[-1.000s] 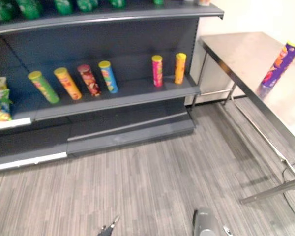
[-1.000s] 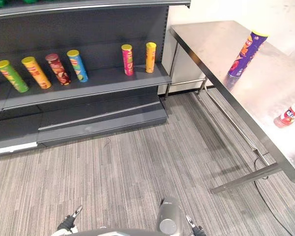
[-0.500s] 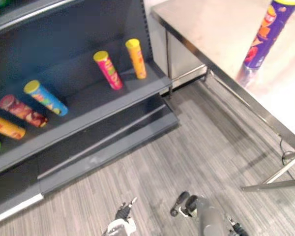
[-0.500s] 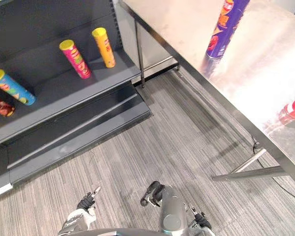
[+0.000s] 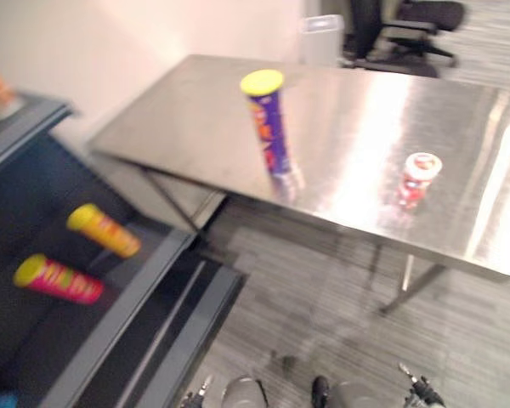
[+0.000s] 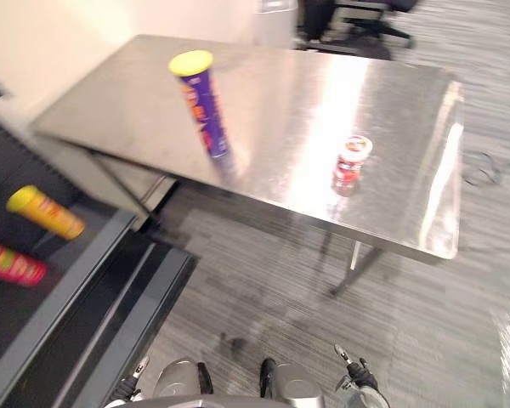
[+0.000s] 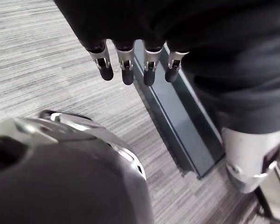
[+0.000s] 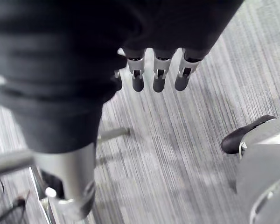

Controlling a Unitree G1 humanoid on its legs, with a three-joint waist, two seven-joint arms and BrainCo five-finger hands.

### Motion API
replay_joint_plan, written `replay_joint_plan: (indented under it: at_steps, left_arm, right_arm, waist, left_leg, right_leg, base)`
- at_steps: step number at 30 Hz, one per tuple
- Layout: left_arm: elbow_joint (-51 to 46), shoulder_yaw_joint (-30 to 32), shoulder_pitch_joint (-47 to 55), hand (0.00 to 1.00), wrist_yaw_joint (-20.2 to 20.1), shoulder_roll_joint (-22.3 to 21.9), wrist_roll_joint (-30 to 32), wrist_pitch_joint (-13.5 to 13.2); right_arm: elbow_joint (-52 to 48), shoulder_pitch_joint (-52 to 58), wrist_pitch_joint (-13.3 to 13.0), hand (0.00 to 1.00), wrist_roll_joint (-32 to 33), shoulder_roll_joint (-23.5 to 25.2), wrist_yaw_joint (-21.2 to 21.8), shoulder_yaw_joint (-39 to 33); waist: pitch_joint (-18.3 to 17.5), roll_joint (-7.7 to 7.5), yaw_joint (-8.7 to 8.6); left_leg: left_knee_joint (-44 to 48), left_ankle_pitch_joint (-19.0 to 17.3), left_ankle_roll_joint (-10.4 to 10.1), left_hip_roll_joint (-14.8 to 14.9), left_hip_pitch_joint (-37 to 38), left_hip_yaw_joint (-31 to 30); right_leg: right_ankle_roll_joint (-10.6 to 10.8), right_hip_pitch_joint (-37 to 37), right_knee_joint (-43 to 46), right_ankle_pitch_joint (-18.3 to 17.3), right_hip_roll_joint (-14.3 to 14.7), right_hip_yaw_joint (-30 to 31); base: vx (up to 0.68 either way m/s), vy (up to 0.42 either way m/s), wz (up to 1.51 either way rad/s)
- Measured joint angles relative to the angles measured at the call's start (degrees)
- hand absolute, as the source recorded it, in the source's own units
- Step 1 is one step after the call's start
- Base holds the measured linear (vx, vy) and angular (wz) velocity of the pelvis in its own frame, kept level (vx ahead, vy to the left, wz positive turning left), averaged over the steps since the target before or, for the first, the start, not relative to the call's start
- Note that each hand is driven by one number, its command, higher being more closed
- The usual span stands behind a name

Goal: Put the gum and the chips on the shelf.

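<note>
Purple chips can (image 5: 270, 127), yellow lid, stands upright on the steel table (image 5: 178, 119), mid-top. The red-and-white gum tub (image 5: 416, 177) is upright on the same table, nearer its front edge and apart from the can. Can judged light, stiff, smooth-walled and tippy: grip round mid-body. Tub judged small, light and rigid: pinch its sides. Print on both unreadable. The shelf (image 5: 127, 297) sits beside the table's end. Left hand (image 7: 126, 65) and right hand (image 8: 159, 77) hang well short of the table, fingers straight, empty.

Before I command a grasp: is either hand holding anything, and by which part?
Nothing is held. The left hand and right hand hang open above the floor; the chips can and gum tub stand untouched on the table.
</note>
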Motion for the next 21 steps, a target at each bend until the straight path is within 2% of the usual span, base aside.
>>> replay_joint_plan:
  at_steps: [2, 3, 4, 5, 6, 7, 8, 9, 11, 12, 13, 21]
  left_arm:
    - [-0.03, -0.21, -0.02, 0.00, 0.02, 0.33, 0.29, -0.03]
    - [-0.03, -0.28, -0.02, 0.00, 0.02, 0.45, 0.28, -0.06]
    - [0.01, -0.71, -0.05, 0.00, 0.04, 0.78, 0.28, -0.08]
    - [0.01, -1.08, -0.14, 0.00, 0.03, 0.92, 0.28, -0.10]
    - [0.09, -1.33, -0.14, 0.00, 0.01, 0.79, 0.28, -0.12]
    - [0.70, -1.18, -0.60, 0.00, -0.10, 1.51, 0.28, -0.11]
    - [0.32, -1.42, -0.66, 0.00, 0.06, 2.35, 0.28, -0.27]
    - [-0.49, -1.28, -0.78, 0.00, 0.03, 2.73, 0.25, -0.45]
    - [-0.92, -1.60, -1.27, 0.00, 0.14, 2.85, 0.24, -0.51]
    - [-1.06, -3.02, -1.46, 0.00, 0.19, 2.74, 0.25, -0.54]
    - [2.13, -9.23, -4.16, 0.00, 1.23, 3.83, 1.54, -0.62]
    - [2.17, -8.95, -4.14, 0.00, 1.14, 3.82, 1.63, -0.61]
  right_arm:
    - [0.06, 0.85, -0.06, 0.00, 0.01, -0.36, -0.02, 0.48]
    - [0.09, 1.16, -0.06, 0.00, 0.01, -0.28, -0.02, 0.77]
    - [0.28, 1.96, -0.05, 0.00, 0.00, -0.13, 0.03, 1.70]
    - [0.49, 2.69, 0.02, 0.00, -0.04, -0.13, 0.07, 2.07]
    - [0.51, 3.63, 0.08, 0.00, -0.09, -0.17, 0.09, 2.02]
    - [1.11, 3.99, 0.24, 0.00, -0.36, 1.07, -0.12, 1.78]
    - [0.89, 4.83, 0.26, 0.00, -0.56, 2.92, -0.06, 1.98]
    - [1.03, 5.15, 0.26, 0.00, -0.56, 4.26, -0.14, 1.85]
    - [1.10, 5.72, 0.27, 0.00, -0.58, 5.36, -0.67, 1.78]
    - [1.09, 5.75, 0.23, 0.00, -0.57, 5.37, -0.85, 1.17]
    - [5.70, 1.50, 0.15, 0.00, -0.50, 5.61, -2.36, -2.63]
    - [5.78, 1.51, 0.17, 0.00, -0.49, 5.61, -2.28, -2.67]
  waist:
    - [-0.10, -0.56, -0.12]
    - [-0.17, -0.75, -0.12]
    - [-0.35, -1.05, -0.12]
    - [-0.54, -0.82, -0.11]
    - [-1.02, -0.01, -0.11]
    - [-2.01, -0.86, -0.14]
    - [-2.94, -2.58, -0.25]
    - [-3.23, -3.52, -0.03]
    - [-3.89, -4.72, 0.62]
    - [-4.14, -4.62, 0.54]
    - [-4.44, -5.41, 0.69]
    - [-4.31, -5.55, 0.80]
  left_leg:
    - [-6.22, 0.38, -0.81, -2.04, -0.21, -8.23]
    - [-7.57, 0.69, -1.06, -2.66, -0.21, -9.68]
    - [-10.74, 2.10, -1.08, -4.06, -0.12, -12.02]
    - [-13.81, 5.37, -0.93, -4.46, 0.46, -12.15]
    - [-16.57, 11.56, -0.85, -4.44, 0.88, -11.75]
    - [-16.67, 12.00, -0.15, -5.49, 1.21, -10.00]
    - [-17.30, 11.59, 0.56, -6.58, 1.35, -8.32]
    - [-17.30, 11.18, 1.26, -7.53, 1.56, -6.87]
    - [-17.17, 10.41, 2.57, -9.02, 2.65, -4.31]
    - [-17.51, 10.29, 3.30, -9.93, 3.00, -3.22]
    - [-30.77, 17.34, 5.39, -11.83, 7.93, -0.95]
    - [-30.96, 17.35, 5.39, -11.84, 8.60, -1.18]
  right_leg:
    - [1.13, 0.48, -0.60, 0.62, -0.51, 6.76]
    - [1.67, 0.52, -0.79, 0.65, -0.84, 8.09]
    - [3.23, 0.53, -0.95, 0.55, -1.59, 9.91]
    - [4.45, 0.53, -1.04, 0.56, -1.88, 10.37]
    - [5.46, 0.62, -1.31, 0.16, -1.78, 11.04]
    - [6.70, 0.64, -1.43, -0.52, -3.06, 12.67]
    - [7.85, 0.01, -1.90, 0.17, -4.79, 13.07]
    - [7.96, -0.13, -2.44, 0.23, -6.00, 13.30]
    - [9.26, 0.23, -3.98, 1.06, -7.71, 14.45]
    - [10.00, 0.22, -4.46, 1.53, -8.66, 15.28]
    - [11.30, 1.17, -11.87, 5.32, -10.28, 15.20]
    - [11.30, 2.08, -11.85, 5.33, -10.33, 14.48]
  base:
    - [0.32, 0.292, -1.51]
    - [0.24, 0.286, -1.27]
    - [0.17, 0.234, -0.93]
    - [0.19, 0.316, -0.94]
    - [0.17, 0.372, -0.73]
    - [0.17, 0.462, -0.68]
    - [0.14, 0.445, -0.61]
    - [0.09, 0.313, -0.51]
    - [0.04, 0.223, -0.59]
    - [0.00, 0.159, -0.45]
    - [-0.01, 0.081, -0.17]
    - [0.00, 0.000, 0.02]
